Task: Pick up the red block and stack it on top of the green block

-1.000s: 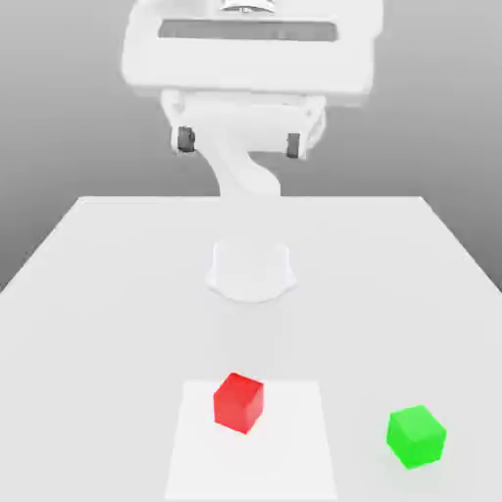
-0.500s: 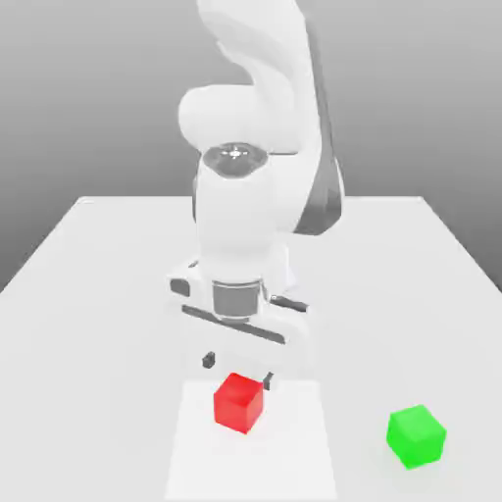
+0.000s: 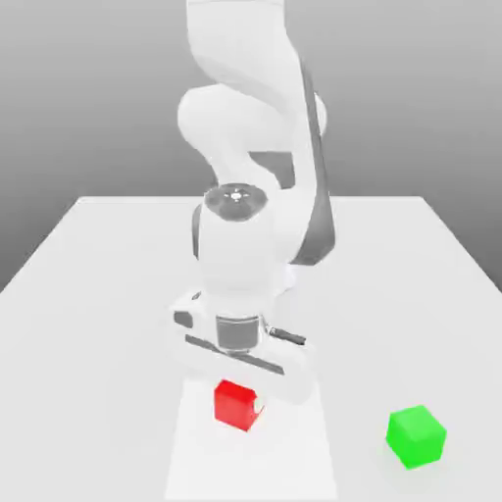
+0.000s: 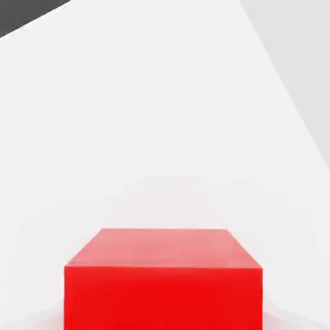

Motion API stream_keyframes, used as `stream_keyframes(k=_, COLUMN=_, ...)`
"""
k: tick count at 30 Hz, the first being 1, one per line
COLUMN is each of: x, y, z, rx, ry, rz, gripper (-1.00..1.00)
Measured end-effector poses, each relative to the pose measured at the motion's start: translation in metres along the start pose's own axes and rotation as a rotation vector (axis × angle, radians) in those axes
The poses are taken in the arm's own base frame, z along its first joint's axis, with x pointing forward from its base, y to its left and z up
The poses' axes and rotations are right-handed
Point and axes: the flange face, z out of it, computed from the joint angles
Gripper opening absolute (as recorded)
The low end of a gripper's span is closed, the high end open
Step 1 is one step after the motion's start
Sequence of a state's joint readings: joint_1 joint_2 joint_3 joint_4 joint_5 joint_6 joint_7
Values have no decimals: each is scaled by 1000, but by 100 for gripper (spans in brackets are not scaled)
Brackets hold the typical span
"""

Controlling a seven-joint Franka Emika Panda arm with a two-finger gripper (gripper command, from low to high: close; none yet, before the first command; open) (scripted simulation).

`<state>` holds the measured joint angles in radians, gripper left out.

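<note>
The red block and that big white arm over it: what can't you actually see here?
- Exterior view: the hand covers the top of the red block, so any contact between the gripper and the block is hidden.
- Hand view: the red block's lower part is cut off by the picture's edge.
- Exterior view: the green block's far sides face away.
</note>
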<state>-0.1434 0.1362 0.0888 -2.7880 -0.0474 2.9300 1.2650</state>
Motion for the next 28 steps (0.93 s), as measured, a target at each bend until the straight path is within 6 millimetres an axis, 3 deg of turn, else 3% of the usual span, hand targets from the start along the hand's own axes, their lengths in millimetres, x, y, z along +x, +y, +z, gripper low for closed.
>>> stream_keyframes(k=5, x=-1, y=2, z=-33, rx=-4, ry=0, rz=-4, gripper=-100)
stream_keyframes(k=8, x=-3, y=-15, z=-41, rx=-13, ry=-2, rz=40, gripper=-100)
stream_keyframes(k=9, x=-15, y=-24, z=-43, rx=-15, ry=-3, rz=25, gripper=-100)
stream_keyframes(k=12, x=-102, y=-62, z=-51, rx=-19, ry=-3, rz=-117, gripper=-100)
stream_keyframes(k=17, x=-192, y=-98, z=-70, rx=-10, ry=-2, rz=-172, gripper=-100)
stream_keyframes(k=20, x=-205, y=-107, z=-59, rx=-2, ry=-2, rz=-165, gripper=-100)
stream_keyframes(k=24, x=-206, y=-107, z=-22, rx=-2, ry=-3, rz=-164, gripper=-100)
stream_keyframes(k=25, x=-206, y=-106, z=-14, rx=-4, ry=-2, rz=-165, gripper=100)
stream_keyframes(k=28, x=-206, y=-106, z=-14, rx=-4, ry=-2, rz=-165, gripper=100)
